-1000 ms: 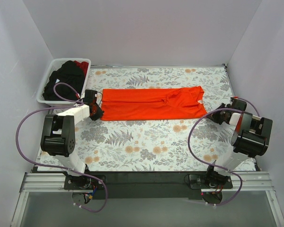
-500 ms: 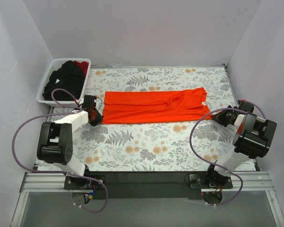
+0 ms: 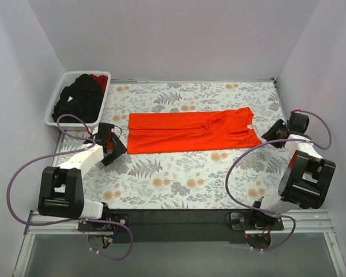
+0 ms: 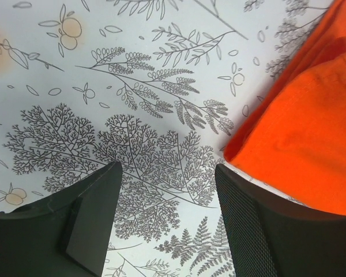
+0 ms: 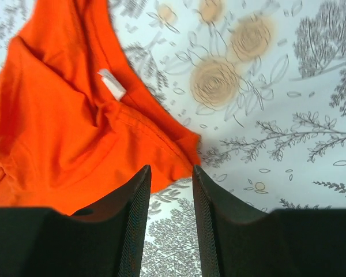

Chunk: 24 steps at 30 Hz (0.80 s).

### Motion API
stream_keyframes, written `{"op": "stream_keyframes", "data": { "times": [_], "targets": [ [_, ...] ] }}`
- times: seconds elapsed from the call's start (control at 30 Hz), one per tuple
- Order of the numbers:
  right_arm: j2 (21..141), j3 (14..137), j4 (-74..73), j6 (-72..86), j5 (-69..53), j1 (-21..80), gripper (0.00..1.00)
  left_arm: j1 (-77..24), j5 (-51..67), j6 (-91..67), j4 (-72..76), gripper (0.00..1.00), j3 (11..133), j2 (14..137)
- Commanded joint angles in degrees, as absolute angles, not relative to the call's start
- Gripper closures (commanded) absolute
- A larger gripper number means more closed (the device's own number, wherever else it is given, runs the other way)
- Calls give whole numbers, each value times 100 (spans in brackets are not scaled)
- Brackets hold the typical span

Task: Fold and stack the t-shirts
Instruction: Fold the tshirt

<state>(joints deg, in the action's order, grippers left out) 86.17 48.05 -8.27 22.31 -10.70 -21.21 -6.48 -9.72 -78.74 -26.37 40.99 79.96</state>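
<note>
Orange t-shirt (image 3: 190, 131) lies folded into long strip; left gripper (image 4: 166, 168), right gripper (image 5: 171, 170) open, empty, at its ends. Next, likely: grasp corners, fold across.

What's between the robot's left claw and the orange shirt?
Only bare flowery tablecloth. The left wrist view shows it best: the open left gripper sits just beside the orange shirt, nothing in between.

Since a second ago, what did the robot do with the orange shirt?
Both arms pulled back from the orange shirt. The left fingers moved toward the near edge and the right fingers moved out to the right. Both are open and empty. The shirt slid slightly right and lies flat. The basket of dark shirts stayed put.
</note>
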Motion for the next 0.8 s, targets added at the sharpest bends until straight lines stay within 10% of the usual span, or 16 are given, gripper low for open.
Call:
{"op": "stream_keyframes", "data": {
  "times": [0.0, 0.33, 0.77],
  "targets": [
    [8236, 5247, -1046, 1978, -344, -1636, 58, -633, -1160, -7612, -2646, 35, 4105, 7481],
    [9183, 6213, -738, 1644, -571, 482, 81, -773, -1371, -7418, -2277, 35, 3946, 7339],
    [11169, 7795, -694, 1740, -668, 1336, 84, -773, -1441, -7374, -2259, 35, 4034, 7321]
  ]
}}
